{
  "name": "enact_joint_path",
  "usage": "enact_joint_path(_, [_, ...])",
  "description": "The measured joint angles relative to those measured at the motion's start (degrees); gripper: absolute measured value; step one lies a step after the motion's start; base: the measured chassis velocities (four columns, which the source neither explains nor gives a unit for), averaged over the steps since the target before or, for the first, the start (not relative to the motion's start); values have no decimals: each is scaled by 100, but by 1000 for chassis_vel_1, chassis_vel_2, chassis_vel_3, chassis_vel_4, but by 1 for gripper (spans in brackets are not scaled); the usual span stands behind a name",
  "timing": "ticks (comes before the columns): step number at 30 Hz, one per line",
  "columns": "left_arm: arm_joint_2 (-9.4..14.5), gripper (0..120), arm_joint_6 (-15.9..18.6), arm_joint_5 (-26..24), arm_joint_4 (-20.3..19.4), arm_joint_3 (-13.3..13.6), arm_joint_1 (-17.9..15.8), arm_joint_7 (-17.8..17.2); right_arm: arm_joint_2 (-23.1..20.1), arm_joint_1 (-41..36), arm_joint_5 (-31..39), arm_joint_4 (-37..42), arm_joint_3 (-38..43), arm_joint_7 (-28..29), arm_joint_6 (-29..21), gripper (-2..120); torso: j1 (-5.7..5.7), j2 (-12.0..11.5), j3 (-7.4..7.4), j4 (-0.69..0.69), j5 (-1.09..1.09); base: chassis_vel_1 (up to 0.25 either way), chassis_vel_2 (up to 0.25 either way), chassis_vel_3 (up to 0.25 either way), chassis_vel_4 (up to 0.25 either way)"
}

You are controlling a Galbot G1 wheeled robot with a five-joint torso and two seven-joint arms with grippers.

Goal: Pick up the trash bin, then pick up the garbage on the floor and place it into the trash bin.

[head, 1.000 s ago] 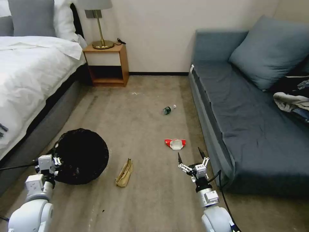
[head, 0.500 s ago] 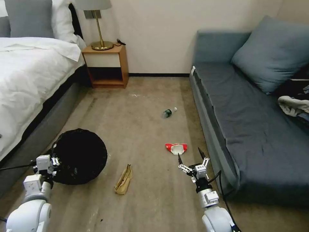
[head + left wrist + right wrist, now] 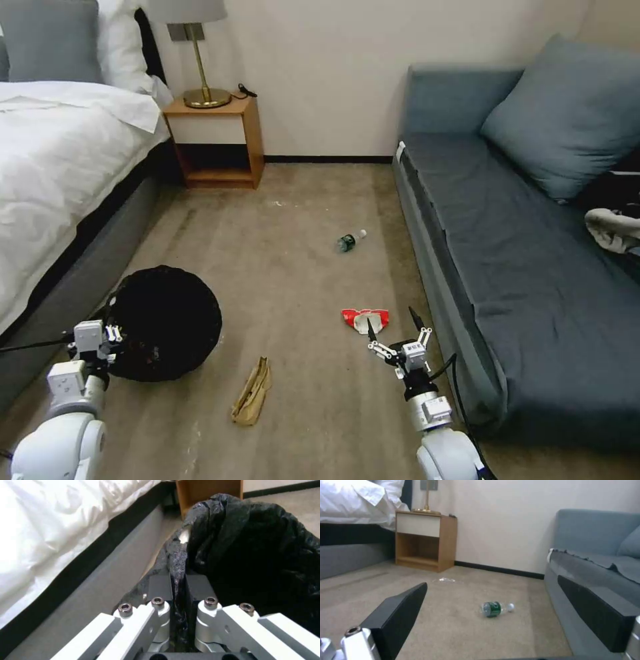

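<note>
With the left tool [image 3: 178, 585] clenched on the trash bin [image 3: 167, 323] rim at 8 o'clock, bring the wide-open right tool [image 3: 393, 330] straight down over the red-and-white packet [image 3: 363, 319] at 12 o'clock.

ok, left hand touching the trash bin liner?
Touching. Left wrist view shows the left hand shut on a fold of the trash bin liner.

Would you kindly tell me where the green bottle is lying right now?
In the head view the green bottle lies on the carpet mid-floor, nearer the sofa on the right, beyond the red-and-white packet.
</note>
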Motion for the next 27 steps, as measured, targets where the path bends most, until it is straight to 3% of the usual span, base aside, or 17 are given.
enact_joint_path(19, [49, 6, -25, -8, 77, -17, -7, 11, -153, 353, -55, -467, -380, -24, -215, 100, 0, 0, 0, 0, 0, -73, 74, 76, -69])
enact_joint_path(23, [49, 6, -26, -8, 76, -16, -6, 11, -280, 563, 19, -638, -511, -121, -460, 100, 0, 0, 0, 1, 1, 0, 0, 0, 0])
enact_joint_path(27, [50, 6, -31, -8, 72, -51, 10, 12, -586, 469, 516, -118, -795, -313, -1248, 100, 0, 0, 0, 0, 0, 0, 0, 0, 0])
